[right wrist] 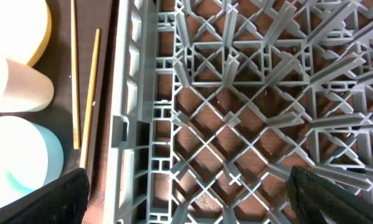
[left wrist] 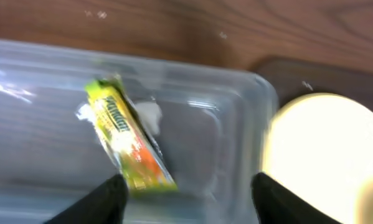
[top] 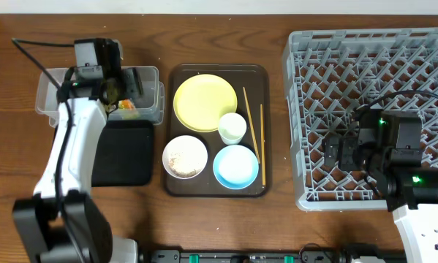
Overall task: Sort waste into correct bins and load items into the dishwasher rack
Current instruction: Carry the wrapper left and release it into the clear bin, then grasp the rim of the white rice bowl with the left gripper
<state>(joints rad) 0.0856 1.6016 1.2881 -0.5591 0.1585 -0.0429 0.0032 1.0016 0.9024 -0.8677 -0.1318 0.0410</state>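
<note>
The green, orange and yellow snack wrapper lies inside the clear tub, also seen from overhead. My left gripper hovers just above it, open and empty, over the tub. The black tray sits in front of the tub. The yellow plate, white cup, light blue bowl, two chopsticks and white bowl with rice scraps rest on the brown serving tray. My right gripper is open and empty above the grey dishwasher rack near its left wall.
The brown serving tray lies between the bins and the rack. In the right wrist view the chopsticks, cup and blue bowl sit just left of the rack. The plate's edge shows right of the tub.
</note>
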